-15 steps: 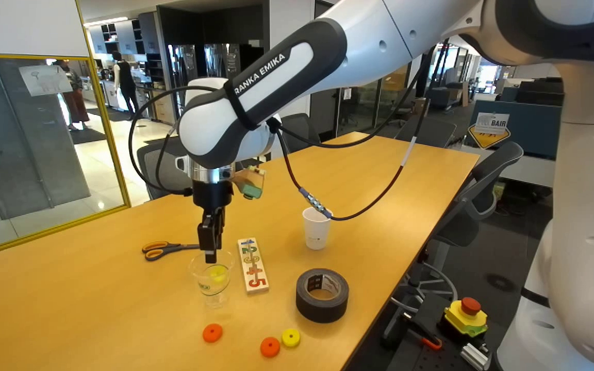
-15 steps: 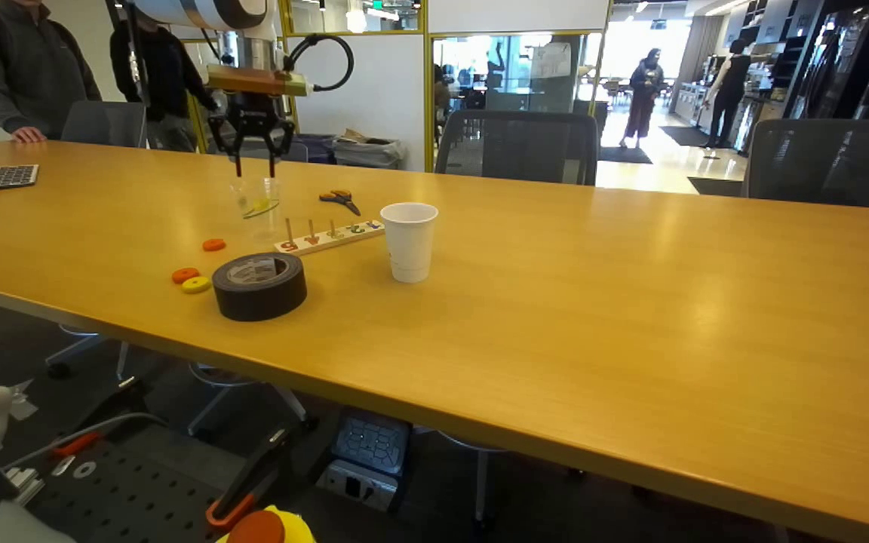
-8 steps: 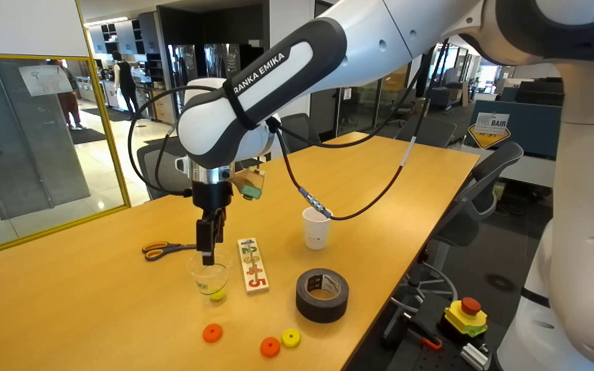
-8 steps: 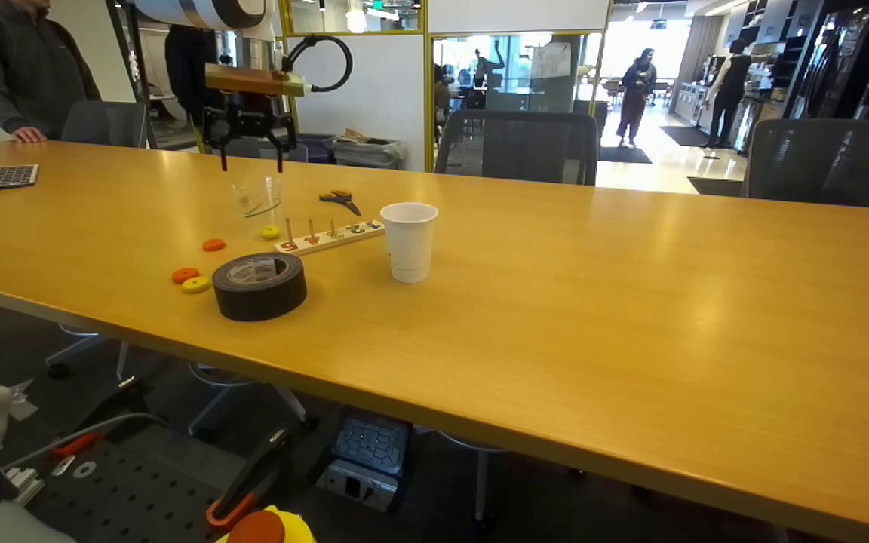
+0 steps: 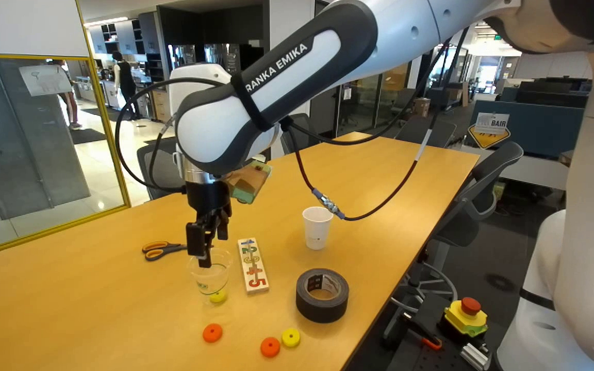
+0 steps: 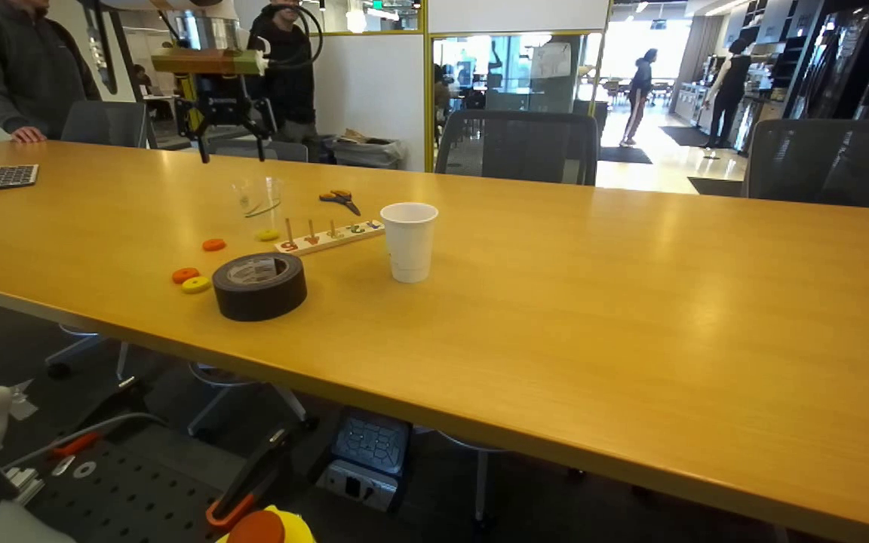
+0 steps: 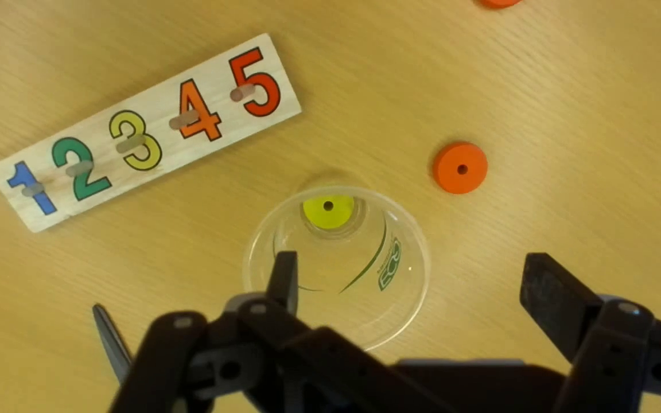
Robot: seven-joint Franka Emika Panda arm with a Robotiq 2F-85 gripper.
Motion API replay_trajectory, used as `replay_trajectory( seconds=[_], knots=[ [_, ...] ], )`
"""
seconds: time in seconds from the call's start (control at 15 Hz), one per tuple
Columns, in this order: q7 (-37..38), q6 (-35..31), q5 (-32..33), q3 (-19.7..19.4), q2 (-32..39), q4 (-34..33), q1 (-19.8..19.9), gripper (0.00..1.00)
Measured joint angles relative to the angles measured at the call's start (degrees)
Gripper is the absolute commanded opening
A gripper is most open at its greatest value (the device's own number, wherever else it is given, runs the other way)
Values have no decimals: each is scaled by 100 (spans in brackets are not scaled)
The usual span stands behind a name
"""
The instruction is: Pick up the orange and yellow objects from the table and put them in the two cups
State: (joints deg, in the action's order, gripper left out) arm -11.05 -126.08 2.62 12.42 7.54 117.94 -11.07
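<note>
Clear cup (image 7: 389, 267) holds yellow disc (image 7: 328, 219); white cup (image 6: 409, 247), inner bottom hidden.

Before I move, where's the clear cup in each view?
In an exterior view: clear cup, lower half, left of the number board.
In an exterior view: clear cup, upper half, left of the number board.
In the wrist view: clear cup, near centre, lower right of the number board.
Shared landmark: the number board.

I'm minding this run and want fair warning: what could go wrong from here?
The open gripper hangs near the clear cup, so a low sideways move might tip it. One orange piece and a yellow piece lie close together near the black tape roll; grasping either could nudge the other or bump the roll.
</note>
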Motion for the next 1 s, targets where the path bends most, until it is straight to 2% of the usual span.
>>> replay_trajectory(
  seconds=[0.33,0.67,1.0],
  knots=[
    [1346,-94,135,65,-379,676,-301,100],
    [2323,-1043,131,113,-439,1516,-386,100],
    [2676,-1919,140,111,-237,1918,-386,100]
  ],
)
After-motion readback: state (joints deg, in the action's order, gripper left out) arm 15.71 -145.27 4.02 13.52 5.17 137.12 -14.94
